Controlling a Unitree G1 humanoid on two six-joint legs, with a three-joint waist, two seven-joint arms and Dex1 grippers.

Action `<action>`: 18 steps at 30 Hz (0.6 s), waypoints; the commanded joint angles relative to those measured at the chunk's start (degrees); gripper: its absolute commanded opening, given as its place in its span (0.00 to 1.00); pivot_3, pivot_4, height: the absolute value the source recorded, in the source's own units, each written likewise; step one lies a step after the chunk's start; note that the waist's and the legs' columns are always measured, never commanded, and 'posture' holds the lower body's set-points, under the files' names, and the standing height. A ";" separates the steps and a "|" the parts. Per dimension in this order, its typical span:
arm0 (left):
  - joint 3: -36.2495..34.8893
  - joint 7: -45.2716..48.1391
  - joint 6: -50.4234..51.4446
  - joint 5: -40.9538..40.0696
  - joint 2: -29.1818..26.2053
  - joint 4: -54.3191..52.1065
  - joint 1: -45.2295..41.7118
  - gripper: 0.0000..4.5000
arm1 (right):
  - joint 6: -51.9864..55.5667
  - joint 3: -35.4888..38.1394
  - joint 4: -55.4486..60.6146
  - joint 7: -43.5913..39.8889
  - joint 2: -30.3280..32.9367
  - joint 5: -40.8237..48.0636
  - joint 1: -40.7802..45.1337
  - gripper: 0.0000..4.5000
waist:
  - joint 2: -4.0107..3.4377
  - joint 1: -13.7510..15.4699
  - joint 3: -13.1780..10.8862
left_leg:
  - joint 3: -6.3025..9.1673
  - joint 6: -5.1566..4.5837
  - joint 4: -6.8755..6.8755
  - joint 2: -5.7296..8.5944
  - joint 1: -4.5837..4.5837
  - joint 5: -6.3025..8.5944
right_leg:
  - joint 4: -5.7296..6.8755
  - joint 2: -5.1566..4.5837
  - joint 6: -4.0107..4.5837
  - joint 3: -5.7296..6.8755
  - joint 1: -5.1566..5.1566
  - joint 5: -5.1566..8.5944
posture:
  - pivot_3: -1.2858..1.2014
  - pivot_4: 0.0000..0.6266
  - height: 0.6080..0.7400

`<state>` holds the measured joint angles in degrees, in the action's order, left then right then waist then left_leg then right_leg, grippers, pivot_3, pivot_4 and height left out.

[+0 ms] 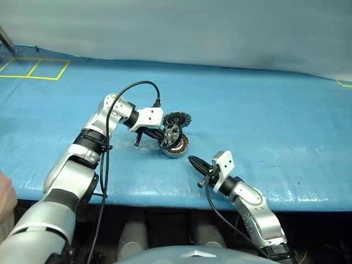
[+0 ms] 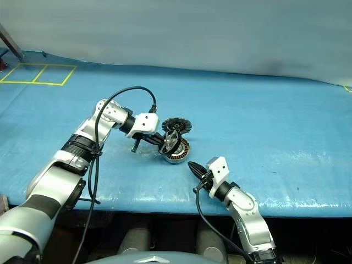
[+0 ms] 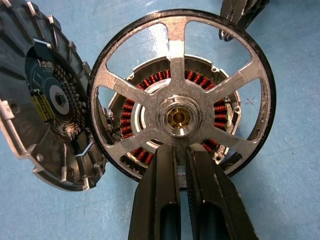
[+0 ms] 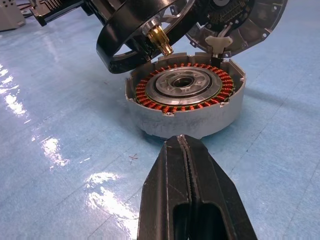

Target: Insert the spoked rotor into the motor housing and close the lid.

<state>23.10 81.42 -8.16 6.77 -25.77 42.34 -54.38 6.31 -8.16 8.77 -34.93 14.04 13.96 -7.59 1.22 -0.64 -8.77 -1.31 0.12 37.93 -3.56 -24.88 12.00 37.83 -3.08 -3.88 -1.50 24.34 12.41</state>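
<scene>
My left gripper (image 1: 165, 133) is shut on a spoke of the spoked rotor (image 3: 177, 60), a silver wheel with a dark rim and a brass hub. It holds the rotor tilted just above the motor housing (image 4: 187, 107), whose ring of copper windings lies open to view. The lid (image 1: 176, 119) stands up open at the housing's far side, its dark finned face showing. My right gripper (image 4: 180, 140) is shut and empty. It points at the housing from the near side, a short way off it.
A blue tarp (image 1: 264, 110) covers the table, with yellow tape squares (image 1: 33, 69) at the far left. A black cable (image 1: 132, 88) loops over my left forearm. A person's hand (image 1: 4, 192) shows at the left edge.
</scene>
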 commanded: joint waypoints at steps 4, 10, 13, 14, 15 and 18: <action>-0.63 -1.16 0.17 0.56 0.89 -0.11 -1.78 0.02 | -1.04 0.10 0.86 0.21 0.08 0.07 -0.38 0.00 | 0.00 0.00 0.00 | 0.00 0.00 0.01 0.00 0.00 0.00 | 0.00 0.00 0.00 0.00 0.00 0.00 | 0.52 0.24 1.00; -0.68 -1.73 -0.25 1.27 1.26 0.54 -2.03 0.02 | -1.06 0.00 0.74 0.36 0.07 -0.05 -0.43 0.00 | 0.00 -0.02 0.00 | 0.00 0.00 0.00 0.00 0.01 0.00 | 0.01 0.00 0.00 0.00 0.00 0.00 | 0.52 0.24 1.00; -0.16 -1.53 -0.94 2.23 0.85 0.94 -2.22 0.02 | -1.00 0.04 0.74 0.36 0.06 0.04 -0.46 0.00 | 0.00 0.00 0.00 | 0.00 0.00 0.00 0.00 0.00 0.00 | 0.00 0.00 0.00 0.00 0.00 0.00 | 0.52 0.24 1.00; -0.06 -1.33 -1.32 2.40 0.73 1.17 -2.26 0.02 | -1.00 0.05 0.72 0.39 0.04 0.03 -0.45 0.00 | 0.00 0.00 0.00 | 0.00 0.00 0.00 0.00 0.00 0.00 | 0.00 0.00 0.00 0.00 0.00 0.00 | 0.52 0.24 1.00; -0.09 -1.14 -1.57 2.36 0.69 1.35 -2.27 0.02 | -0.99 0.05 0.69 0.40 0.03 0.03 -0.44 0.00 | 0.00 0.00 0.00 | 0.00 0.00 0.00 0.00 0.00 0.00 | 0.00 0.00 0.00 0.00 0.00 0.00 | 0.52 0.24 1.00; -0.23 -1.08 -2.28 2.18 0.74 1.79 -2.33 0.19 | -1.07 0.07 0.50 0.42 -0.02 0.02 -0.34 0.00 | 0.00 -0.04 0.00 | 0.00 0.00 0.00 0.00 0.02 0.00 | 0.01 0.00 0.00 0.00 0.00 0.00 | 0.52 0.24 1.00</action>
<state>23.43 80.14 -9.36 8.96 -24.83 44.20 -55.12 6.31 -8.21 8.25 -34.61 14.05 13.84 -8.05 1.22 -0.68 -8.77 -1.31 0.12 37.92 -3.55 -24.86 12.00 37.84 -3.07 -3.88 -1.50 24.33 12.41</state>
